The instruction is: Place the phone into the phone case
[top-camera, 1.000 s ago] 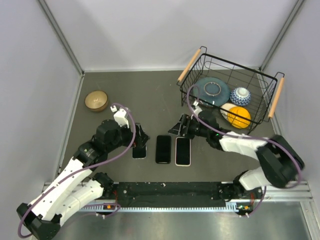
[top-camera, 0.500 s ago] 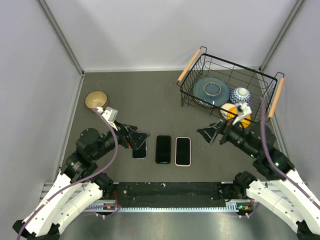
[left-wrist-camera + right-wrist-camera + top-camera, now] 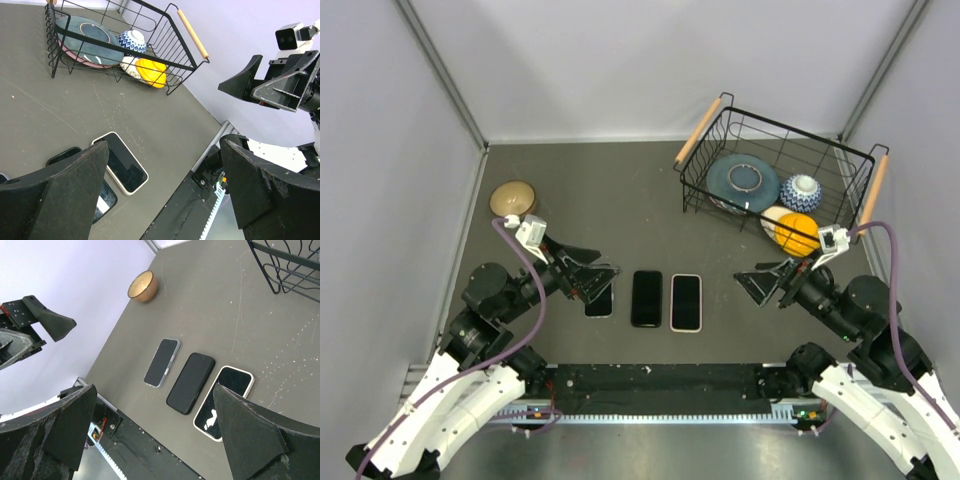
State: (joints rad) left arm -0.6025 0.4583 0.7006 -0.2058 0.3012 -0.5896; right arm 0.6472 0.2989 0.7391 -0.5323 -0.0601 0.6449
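Phone (image 3: 686,302): held by neither pincer. Left pincer (image 3: 598,275) and right pincer (image 3: 752,283) both spread wide, empty, raised off the tabletop (image 3: 620,190). Flat by the middle of the near edge, rightmost of three slabs, apparently seated inside the pale-rimmed phone case (image 3: 139,185). Insertion judged complete; only clearing the arms left. Black slab (image 3: 646,298) and grey slab (image 3: 599,302) alongside.

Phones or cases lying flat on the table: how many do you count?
3, side by side: a grey-edged one on the left, a black one in the middle, a white-edged one on the right. None seems hidden.
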